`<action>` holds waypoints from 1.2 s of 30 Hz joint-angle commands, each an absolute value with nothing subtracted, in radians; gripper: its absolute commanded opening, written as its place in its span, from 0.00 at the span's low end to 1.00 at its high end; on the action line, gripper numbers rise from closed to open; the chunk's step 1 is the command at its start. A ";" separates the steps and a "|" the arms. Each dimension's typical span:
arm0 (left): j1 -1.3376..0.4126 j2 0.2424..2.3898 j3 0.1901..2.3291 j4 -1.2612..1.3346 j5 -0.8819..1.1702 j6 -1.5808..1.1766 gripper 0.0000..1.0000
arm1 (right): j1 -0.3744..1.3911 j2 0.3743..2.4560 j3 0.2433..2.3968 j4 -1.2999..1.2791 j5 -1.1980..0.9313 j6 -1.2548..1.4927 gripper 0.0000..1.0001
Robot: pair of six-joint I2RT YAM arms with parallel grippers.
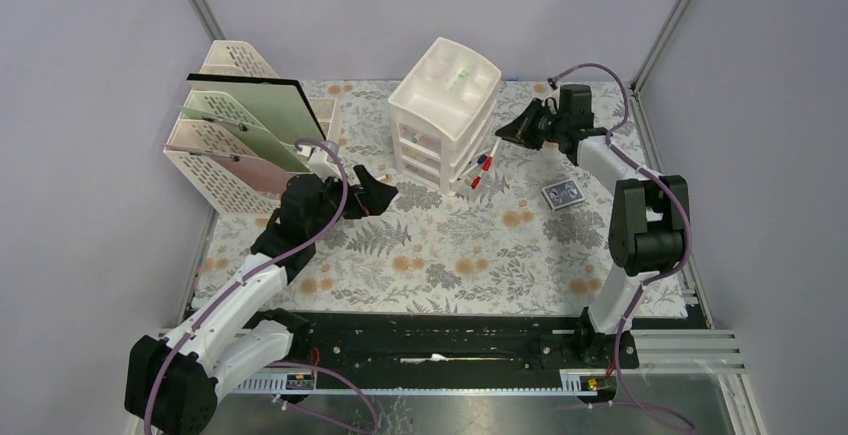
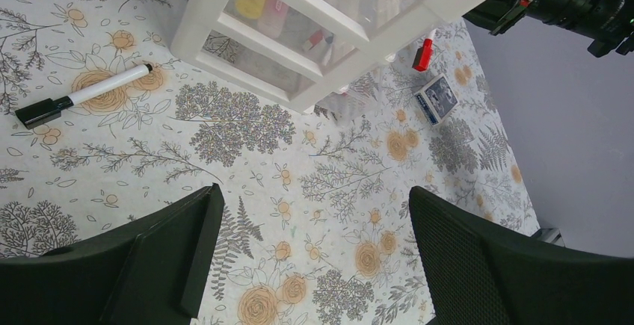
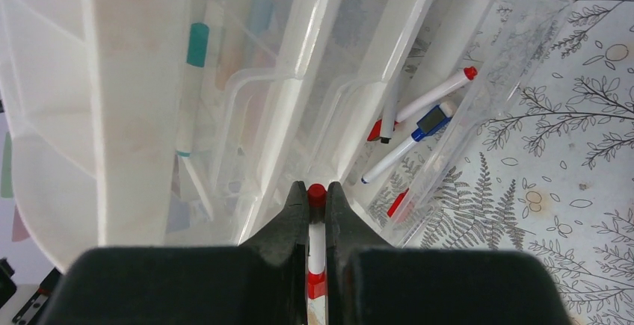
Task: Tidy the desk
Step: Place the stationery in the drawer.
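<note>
**Marker could miss the drawer**

I'm judging a drop here is risking a bounce: the open drawer (image 3: pixel 516 48) is lying toward 2 o'clock of my right gripper (image 3: pixel 316 187), so the marker (image 3: pixel 317 250) could be clipping the rim and rolling onto the desk (image 1: pixel 450 245), which is spreading under both arms. Right jaws are pinching the marker, almost closed. Left gripper (image 2: pixel 314 213) is hanging wide, holding nothing.

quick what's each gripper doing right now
Left gripper: open, holding nothing.
Right gripper: closed on a red-capped marker.
</note>
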State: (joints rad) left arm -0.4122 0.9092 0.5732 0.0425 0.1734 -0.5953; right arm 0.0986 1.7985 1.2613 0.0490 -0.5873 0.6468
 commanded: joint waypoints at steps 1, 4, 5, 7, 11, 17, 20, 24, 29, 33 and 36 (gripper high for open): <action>-0.407 0.880 0.561 0.050 0.152 -0.593 0.99 | 0.118 1.821 1.319 0.057 -0.529 0.676 0.06; -0.407 0.877 0.558 0.049 0.152 -0.596 0.99 | 0.131 1.845 1.339 0.057 -0.523 0.677 0.06; -0.407 0.877 0.560 0.048 0.152 -0.596 0.99 | 0.136 1.853 1.345 0.057 -0.522 0.679 0.07; -0.407 0.875 0.565 0.040 0.151 -0.593 0.99 | 0.146 1.869 1.353 0.057 -0.513 0.678 0.08; -0.406 0.869 0.568 0.028 0.142 -0.588 0.99 | 0.160 1.902 1.364 0.055 -0.511 0.671 0.30; -0.397 0.885 0.597 -0.009 0.141 -0.574 0.99 | 0.158 1.893 1.381 0.024 -0.509 0.602 0.58; -0.387 0.912 0.644 -0.055 0.195 -0.517 0.99 | 0.149 1.857 1.375 0.017 -0.532 0.568 0.60; -0.381 0.976 0.737 -0.167 0.209 -0.399 0.99 | 0.130 1.791 1.343 0.016 -0.648 0.468 0.63; -0.375 1.113 0.895 -0.360 0.162 -0.222 0.99 | 0.079 1.708 1.273 0.021 -0.946 0.286 0.65; -0.370 1.252 1.012 -0.487 0.101 -0.091 0.99 | 0.047 1.618 1.195 0.016 -1.030 0.198 0.66; -0.362 1.335 1.068 -0.526 0.100 0.001 0.99 | 0.027 1.564 1.153 -0.009 -1.065 0.147 0.67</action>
